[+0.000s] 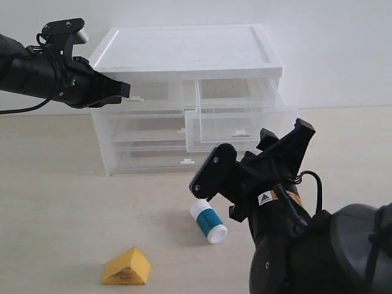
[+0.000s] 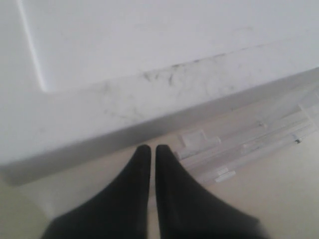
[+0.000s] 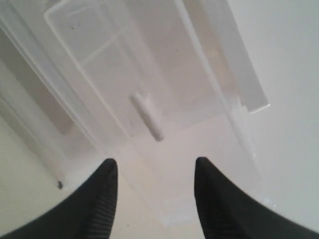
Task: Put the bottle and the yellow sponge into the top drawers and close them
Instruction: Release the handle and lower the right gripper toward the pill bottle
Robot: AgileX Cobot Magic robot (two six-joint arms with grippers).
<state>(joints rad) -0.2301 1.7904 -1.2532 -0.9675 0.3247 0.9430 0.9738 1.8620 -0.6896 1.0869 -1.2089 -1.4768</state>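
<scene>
My left pincer (image 1: 124, 90), tips pressed together, sits at the white tab of the translucent plastic top-left drawer (image 1: 156, 92), which looks pushed in. My right pincer (image 3: 153, 167), spread and holding nothing, faces the pulled-out top-right drawer (image 1: 236, 128). The small white cylindrical bottle (image 1: 208, 222) with its teal label lies on the pale counter (image 1: 61, 202) before the white-topped cabinet (image 1: 184, 52), just below the right pincer. The yellow wedge-shaped sponge (image 1: 127, 267) lies well apart from both.
</scene>
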